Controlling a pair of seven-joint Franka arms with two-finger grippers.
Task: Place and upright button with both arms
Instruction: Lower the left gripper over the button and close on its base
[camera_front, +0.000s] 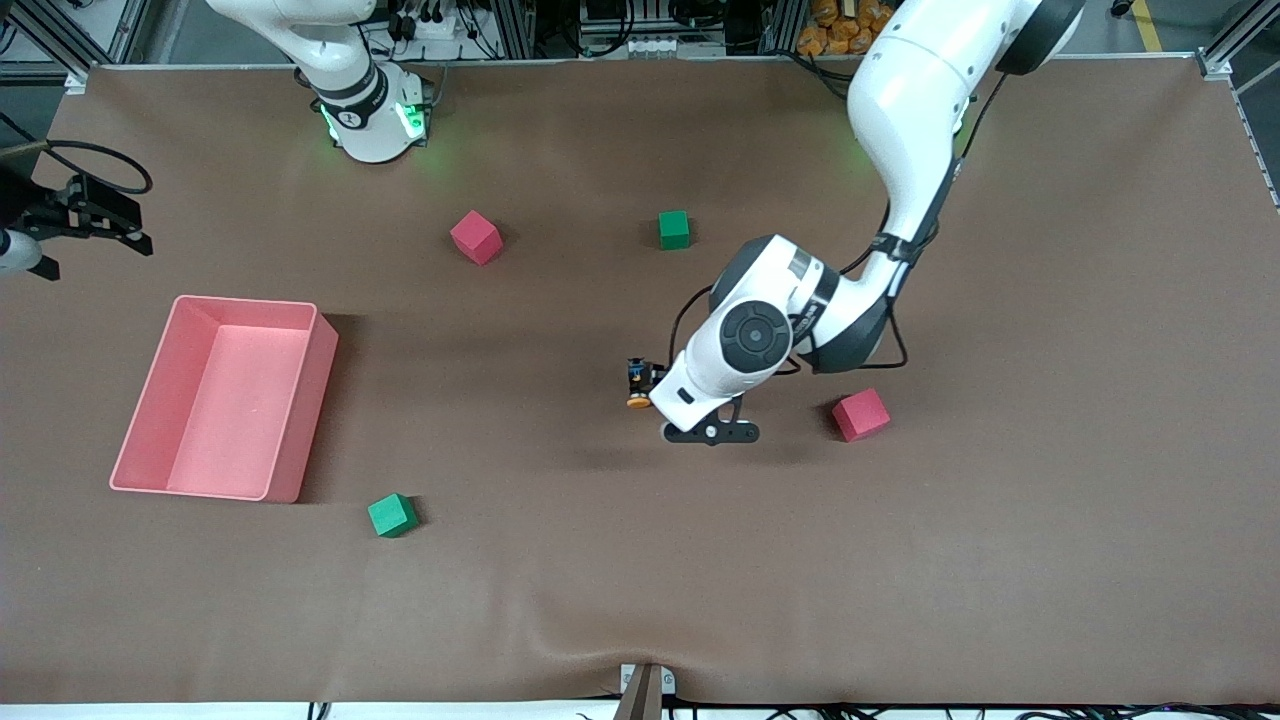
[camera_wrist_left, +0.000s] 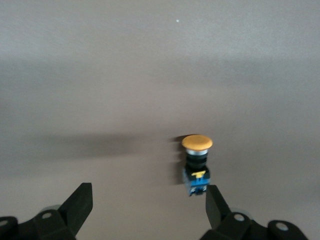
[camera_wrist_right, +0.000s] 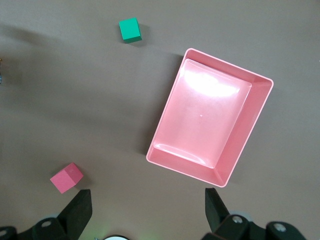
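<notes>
Front view: we find the button (camera_front: 638, 385) lying on its side on the brown table (camera_front: 1000, 560), about mid-table, orange cap toward the front camera and black-and-blue body pointing toward the bases. The left arm reaches down right beside it, so its wrist hides the left gripper (camera_front: 712, 432), which hangs well above the mat just beside the button. The right gripper (camera_front: 85, 215) waits over the table edge at the right arm's end, with the pink bin (camera_front: 318, 350) near it. Four foam cubes, two pink and two green, lie scattered well apart from the button.

Left wrist view: the left gripper (camera_wrist_left: 147, 202) stands wide apart and empty. The button (camera_wrist_left: 196, 165) shows just inside one fingertip (camera_wrist_left: 215, 200), well below the two, and nothing touches it.

Right wrist view: the right gripper (camera_wrist_right: 147, 202) is likewise spread and empty, looking down on the pink bin (camera_wrist_right: 260, 125), one pink cube and one green cube.

Handling, as we judge it: a small, light, rigid plastic part. The domed cap looks smooth and likely to slip, and the round body may roll when nudged. We would pinch across the black body just under the cap, where the sides are straighter, and keep off the blue terminal end, which seems the most delicate part. Standing it up probably needs one gripper to steady it
</notes>
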